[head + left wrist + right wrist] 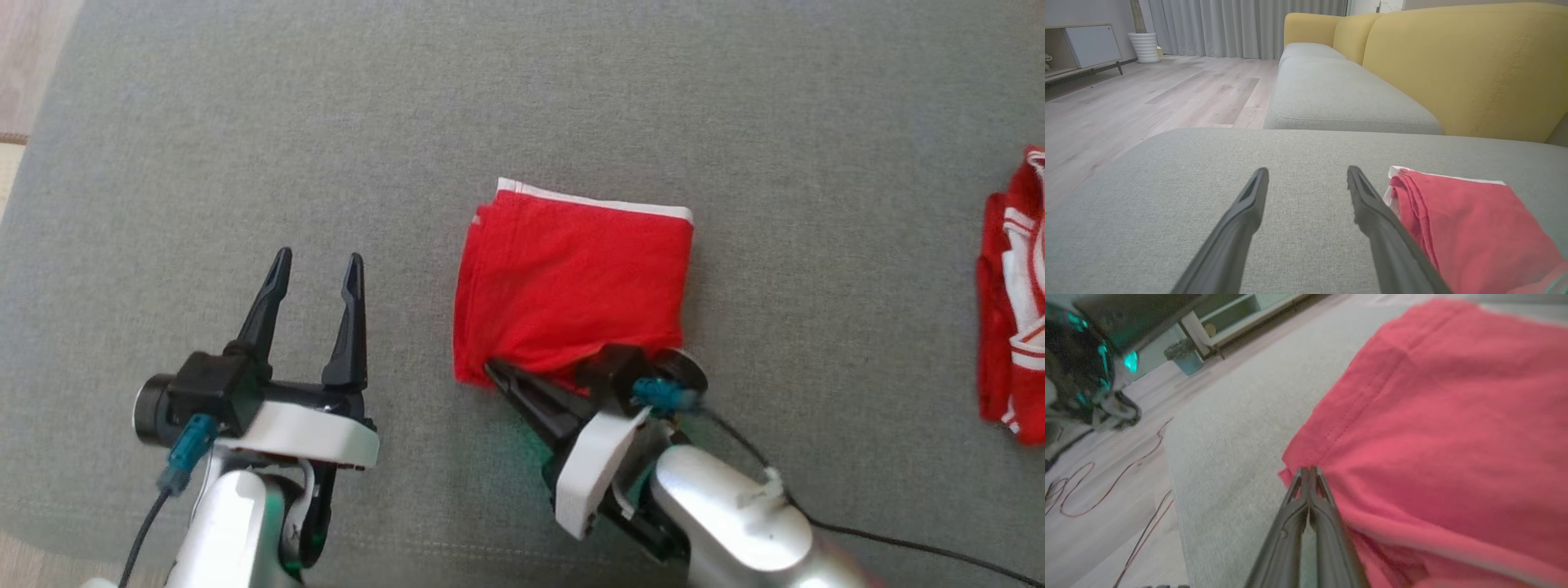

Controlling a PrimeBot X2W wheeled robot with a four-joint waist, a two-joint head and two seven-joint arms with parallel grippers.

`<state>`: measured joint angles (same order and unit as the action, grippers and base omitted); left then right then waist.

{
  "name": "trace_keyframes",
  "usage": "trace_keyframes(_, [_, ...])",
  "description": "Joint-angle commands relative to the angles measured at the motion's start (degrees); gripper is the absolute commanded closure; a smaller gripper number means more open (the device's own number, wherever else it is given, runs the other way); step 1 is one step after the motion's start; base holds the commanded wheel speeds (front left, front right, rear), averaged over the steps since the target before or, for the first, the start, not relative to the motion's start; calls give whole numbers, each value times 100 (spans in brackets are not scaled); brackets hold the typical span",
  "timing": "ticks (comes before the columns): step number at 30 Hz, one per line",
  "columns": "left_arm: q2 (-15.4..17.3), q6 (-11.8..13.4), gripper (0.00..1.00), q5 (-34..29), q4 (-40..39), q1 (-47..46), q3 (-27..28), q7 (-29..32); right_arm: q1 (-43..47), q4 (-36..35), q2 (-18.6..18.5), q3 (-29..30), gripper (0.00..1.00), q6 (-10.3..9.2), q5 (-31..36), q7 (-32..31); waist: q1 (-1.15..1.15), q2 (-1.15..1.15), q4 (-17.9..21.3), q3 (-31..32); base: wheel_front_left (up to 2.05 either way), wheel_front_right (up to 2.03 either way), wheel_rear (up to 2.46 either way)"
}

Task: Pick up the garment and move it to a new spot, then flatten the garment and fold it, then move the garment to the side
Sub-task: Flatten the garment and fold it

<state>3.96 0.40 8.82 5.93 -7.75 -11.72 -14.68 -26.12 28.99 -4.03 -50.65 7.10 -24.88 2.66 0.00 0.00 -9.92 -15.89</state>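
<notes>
The left gripper [318, 263] points straight up in the head view, its two fingers spread wide. The right gripper [493, 371] points up-left, fingers pressed together.

No text, label or number is readable anywhere.

Big grey fabric cushion [522, 98] as the work surface; at its right edge lies a second, crumpled red-and-white bundle of cloth [1012, 302]; past the cushion there's a sofa with a mustard-yellow back [1466, 69] and grey seats [1339, 94]; pale wood floor [1147, 98] beside it, grey curtains [1241, 24] on the far wall, a white ribbed pot [1144, 47] near them and a low cabinet [1092, 45] next to that; thin red cables [1106, 486] loop on the floor, plus a small teal bin [1186, 359].
</notes>
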Motion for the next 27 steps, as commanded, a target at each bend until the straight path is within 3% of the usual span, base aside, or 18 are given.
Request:
trace_keyframes(1, [46,-18,0,-18,-174,-193,247,-31,-113,-311,114,41,100,39,-117,196,0,0,34,44,0,0,0])
trace_keyframes(7, [76,1,0,-48,-177,-32,334,-31,213,-1200,25,974,100,39,-111,584,0,0,226,276,0,0,0])
trace_keyframes(11, [121,17,0,-79,-190,78,372,-31,656,-1762,-61,2130,99,39,256,555,0,0,382,424,0,0,0])
trace_keyframes(13, [150,19,0,-98,-198,116,379,-31,904,-2002,-52,2767,0,39,530,510,0,0,448,485,0,0,0])
trace_keyframes(19, [269,48,0,-168,-208,208,386,-31,1621,-2643,-3,4137,0,39,1315,232,0,0,629,681,0,0,0])
trace_keyframes(27, [406,80,0,-205,-225,405,380,-2,2344,-3226,54,4780,0,39,1601,-130,0,0,766,925,0,0,0])
